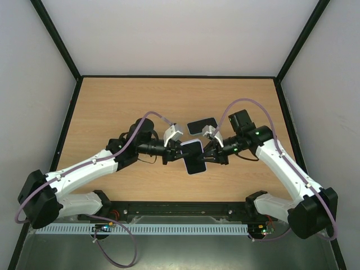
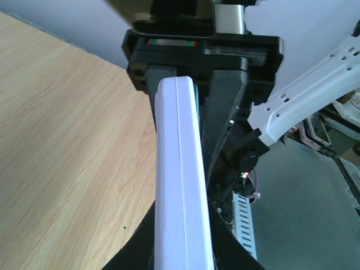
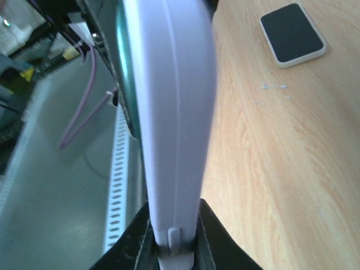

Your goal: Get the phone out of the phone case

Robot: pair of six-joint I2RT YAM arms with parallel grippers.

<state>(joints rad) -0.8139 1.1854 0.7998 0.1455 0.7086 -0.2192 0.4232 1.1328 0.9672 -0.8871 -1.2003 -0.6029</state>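
Note:
A phone in a lavender case (image 1: 193, 157) is held in the air over the near middle of the table, between both grippers. My left gripper (image 1: 179, 153) is shut on its left end and my right gripper (image 1: 207, 153) on its right end. The left wrist view shows the case (image 2: 180, 185) edge-on between my left gripper's (image 2: 183, 253) fingers. The right wrist view shows the case (image 3: 169, 112) edge-on in my right gripper (image 3: 173, 242), with a side button at the fingers. A thin greenish phone edge (image 3: 125, 73) shows beside the case.
A second phone (image 1: 202, 125) with a dark screen and pale rim lies flat on the wooden table (image 1: 112, 112) just behind the grippers; it also shows in the right wrist view (image 3: 292, 34). A black frame borders the table.

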